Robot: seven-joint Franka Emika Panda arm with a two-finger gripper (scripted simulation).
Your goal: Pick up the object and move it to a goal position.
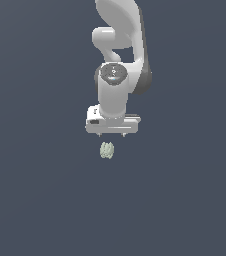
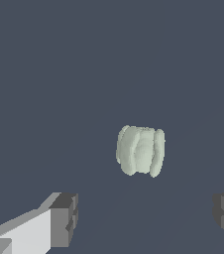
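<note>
Hovering with jaws spread wide, the gripper (image 1: 112, 134) is holding nothing; the object (image 1: 107, 150) is lying just ahead of its fingertips (image 2: 64, 218), unheld, ridges running parallel to the finger faces.

I see one supporting surface, a flat, uniform dark slate-blue floor (image 1: 35, 200) with no seams, edges or markings, filling both the exterior view and the wrist view. One item lies directly on it: a small pale green-white lumpy oval object with vertical ridges (image 1: 107, 150), standing apart from everything else. In the wrist view I read the same object (image 2: 140, 151) as rounded and ribbed.
</note>
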